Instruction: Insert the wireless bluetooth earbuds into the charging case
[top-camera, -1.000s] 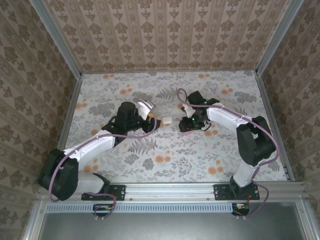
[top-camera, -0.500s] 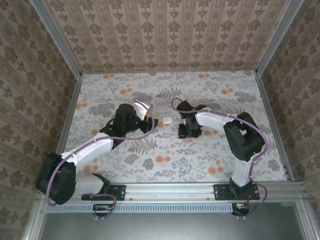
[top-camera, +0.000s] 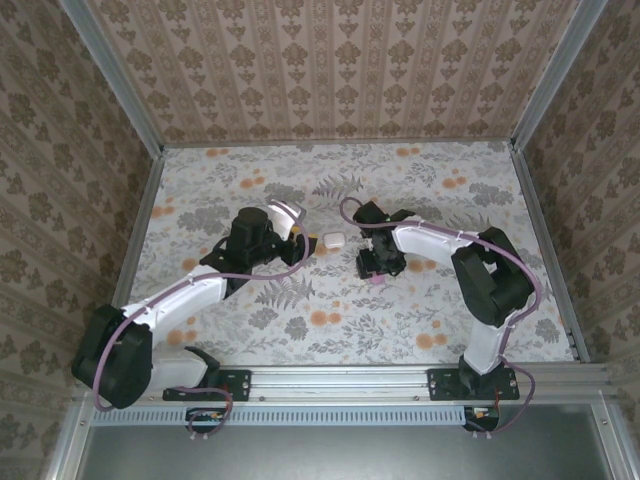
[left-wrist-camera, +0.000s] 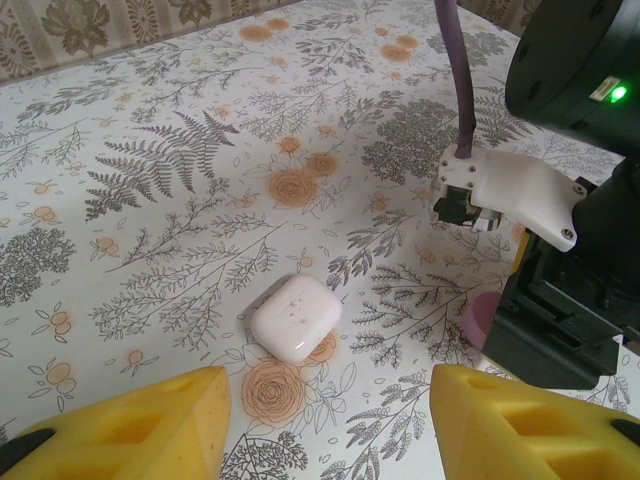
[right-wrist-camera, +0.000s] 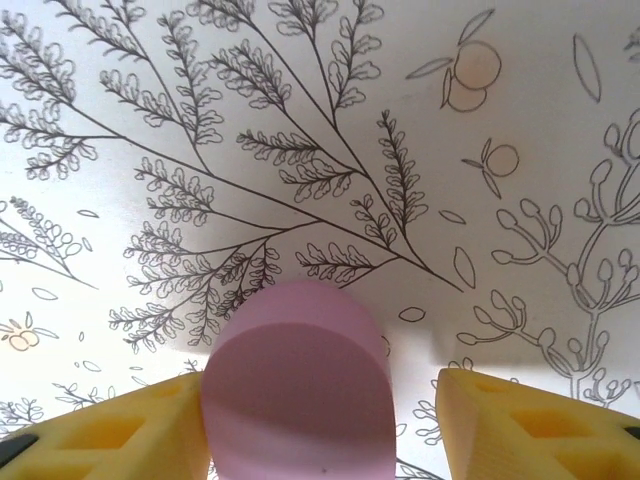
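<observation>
The flower-printed table (top-camera: 300, 320) carries all. The left fingers (left-wrist-camera: 140, 425) are spread and hold nothing, near the white rounded-square plastic case (left-wrist-camera: 295, 318), which is smooth and closed. The right fingers (right-wrist-camera: 520, 420) stand spread on both sides of the smaller pink-purple oval case (right-wrist-camera: 295, 390), which is matte and lies on the table.

The charging case (left-wrist-camera: 295, 318) is a small, glossy white rounded-square box, lid shut, lying flat on the floral tabletop (left-wrist-camera: 150, 250), near the pink oval pebble (right-wrist-camera: 295, 395) but apart from it, to its left and farther back
</observation>
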